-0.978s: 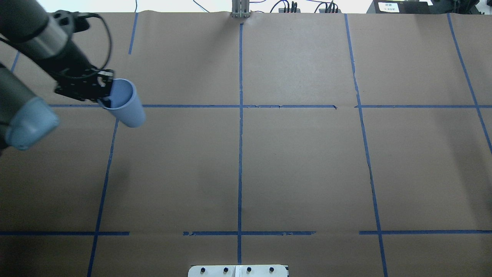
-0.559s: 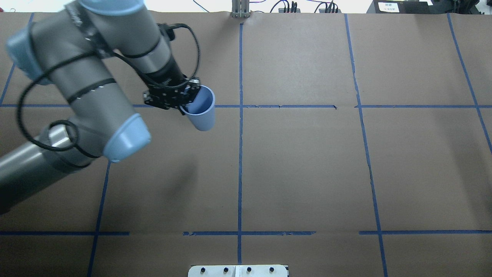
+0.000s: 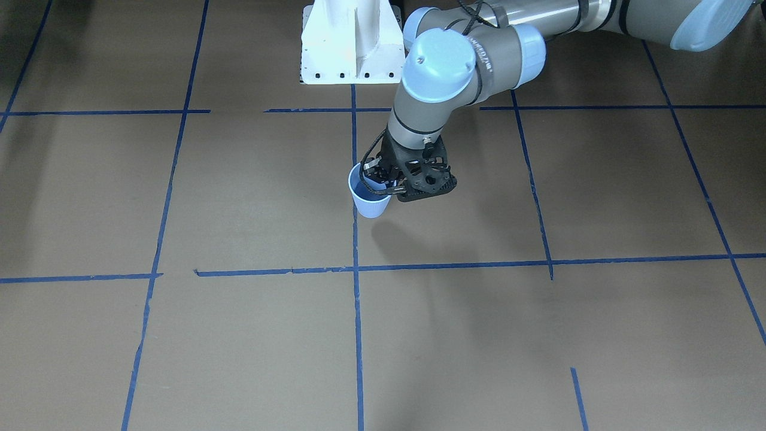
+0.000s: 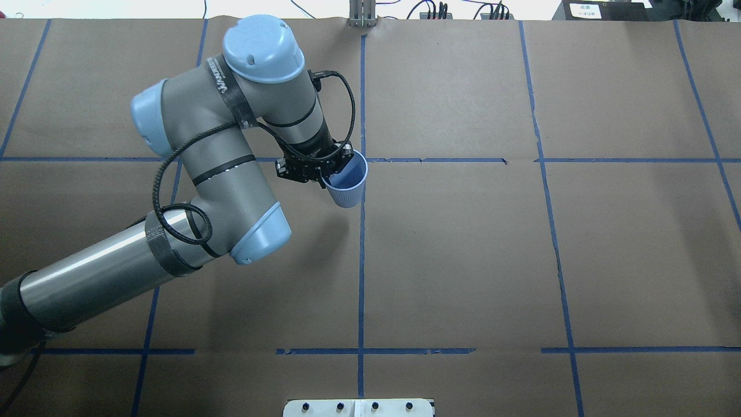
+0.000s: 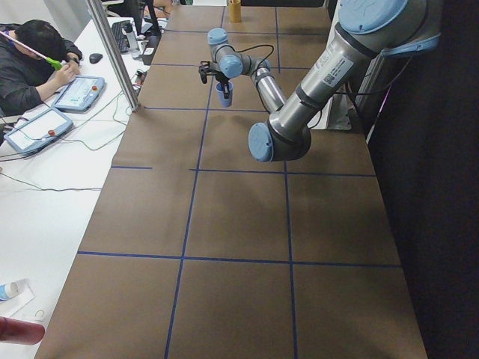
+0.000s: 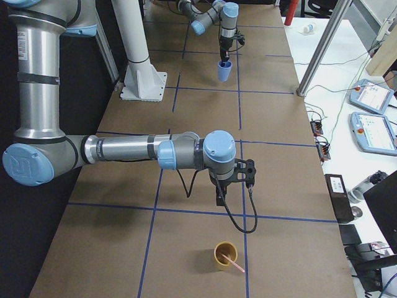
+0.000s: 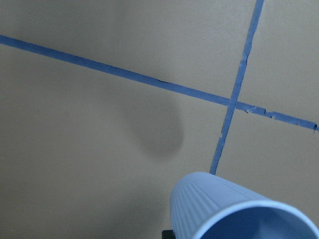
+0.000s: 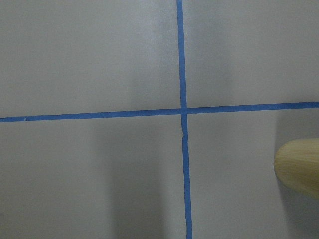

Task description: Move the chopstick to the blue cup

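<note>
My left gripper (image 4: 325, 174) is shut on the rim of the blue cup (image 4: 347, 184), one finger inside it. It holds the cup upright above the table by the centre tape line. The cup also shows in the front view (image 3: 370, 202), held by the gripper (image 3: 388, 187), and in the left wrist view (image 7: 234, 214). A pale pink chopstick (image 6: 234, 262) leans in a tan cup (image 6: 224, 256) at the table's right end. My right gripper (image 6: 220, 197) hangs just behind that cup; it is open. The tan cup edges into the right wrist view (image 8: 299, 167).
Brown paper with a grid of blue tape lines (image 4: 362, 260) covers the table. The white robot base (image 3: 350, 42) stands at the near edge. A metal post (image 4: 362, 14) and cables sit at the far edge. An operator (image 5: 34, 56) with tablets sits beyond the table.
My left arm has swung to the right with the blue cup, from the table's left side to the centre tape line. The cup stays in the gripper.
</note>
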